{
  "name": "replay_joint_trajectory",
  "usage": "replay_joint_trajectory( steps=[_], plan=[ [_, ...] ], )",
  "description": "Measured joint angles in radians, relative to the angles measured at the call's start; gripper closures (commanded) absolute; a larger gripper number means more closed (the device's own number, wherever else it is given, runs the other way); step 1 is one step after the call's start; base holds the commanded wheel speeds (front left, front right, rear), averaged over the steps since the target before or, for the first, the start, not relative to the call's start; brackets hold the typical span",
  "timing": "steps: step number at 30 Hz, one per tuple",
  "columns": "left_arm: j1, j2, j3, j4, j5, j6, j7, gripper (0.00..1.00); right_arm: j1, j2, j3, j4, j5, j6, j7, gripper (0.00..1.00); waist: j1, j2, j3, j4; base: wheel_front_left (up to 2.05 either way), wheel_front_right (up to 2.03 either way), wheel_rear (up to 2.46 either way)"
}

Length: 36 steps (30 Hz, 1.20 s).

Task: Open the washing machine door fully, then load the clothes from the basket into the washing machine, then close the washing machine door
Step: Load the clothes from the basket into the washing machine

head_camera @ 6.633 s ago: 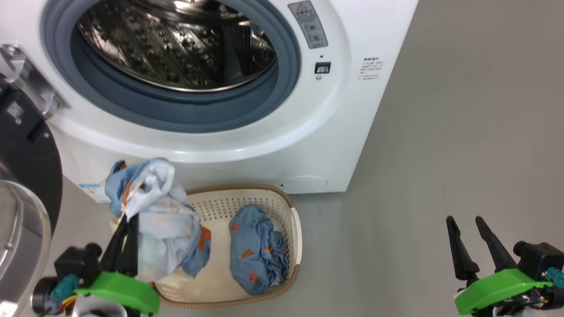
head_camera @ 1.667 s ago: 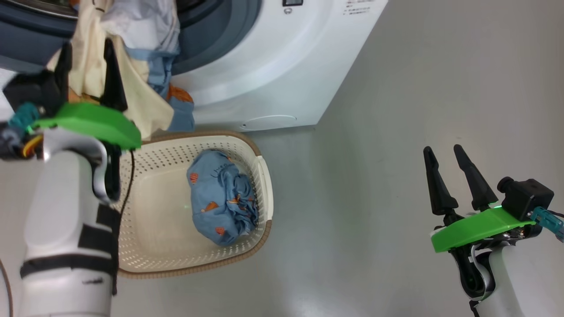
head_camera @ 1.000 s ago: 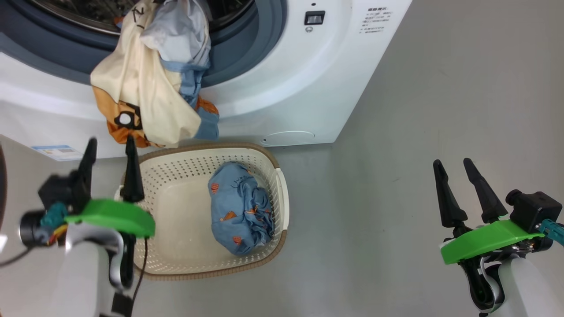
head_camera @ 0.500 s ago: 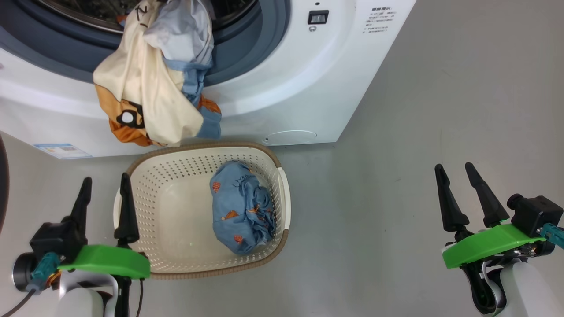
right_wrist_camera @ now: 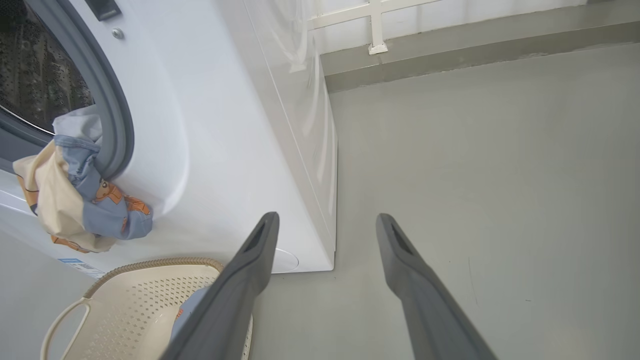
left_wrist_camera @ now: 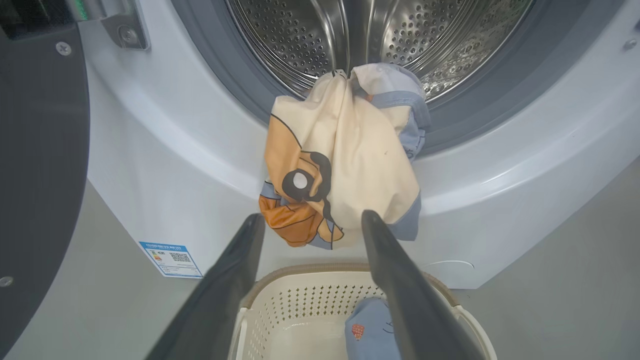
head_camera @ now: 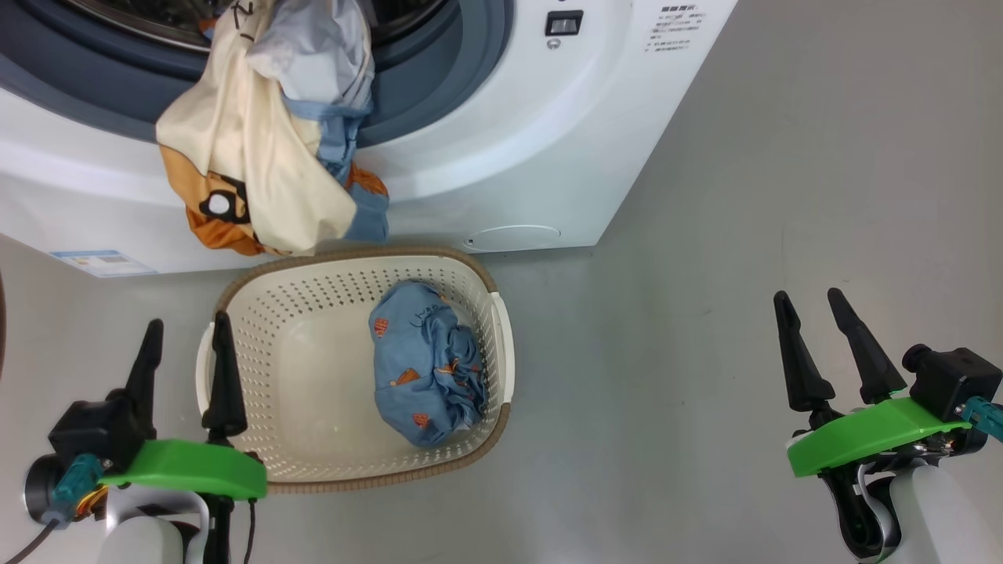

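Clothes: soft, light garments in two lots. Lot one, a crumpled blue fabric bundle with small orange prints, lies in the small cream-white perforated plastic basket with a brown woven-look rim, against its right wall. Lot two, a cream, orange and pale blue bunch, hangs over the grey rubber gasket of the big white front-loading washing machine. Its top is inside the mouth and the rest dangles down the front to just above the basket's far rim. Handling, as judged: limp and shapeless, apt to drape and trail. A pinch on a raised fold at the bundle's crest should hold. The hanging bunch may slide out unless pushed deeper into the shiny perforated steel drum. Left gripper: fingers spread wide, holding nothing, at the basket's left end. Right gripper: equally wide, empty, well apart over bare grey floor. Edges to mind: basket wall, gasket lip, and the glossy black round door standing open at the left. Room: ample floor to the right, and the drum mouth is partly blocked by the hanging bunch.
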<state>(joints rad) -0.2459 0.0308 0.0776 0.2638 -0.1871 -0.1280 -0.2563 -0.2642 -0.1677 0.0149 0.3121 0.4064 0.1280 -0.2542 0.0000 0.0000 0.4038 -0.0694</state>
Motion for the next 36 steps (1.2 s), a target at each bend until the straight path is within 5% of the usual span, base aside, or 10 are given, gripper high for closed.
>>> replay_joint_trajectory(
  steps=[20,36],
  plan=[
    [-0.238,0.002,-0.080,0.281,-0.031,0.000,0.001,0.00,-0.049,0.010,0.004,-0.016,0.000,0.000,0.000,0.00,0.0000,0.0000,0.095,-0.010,0.00,0.00,0.00],
    [-0.470,0.061,-0.174,0.528,-0.094,0.000,0.001,0.00,-0.081,0.017,0.028,-0.016,0.000,0.000,0.000,0.00,-0.0001,0.0000,0.155,-0.062,0.00,0.00,0.00]
  ],
)
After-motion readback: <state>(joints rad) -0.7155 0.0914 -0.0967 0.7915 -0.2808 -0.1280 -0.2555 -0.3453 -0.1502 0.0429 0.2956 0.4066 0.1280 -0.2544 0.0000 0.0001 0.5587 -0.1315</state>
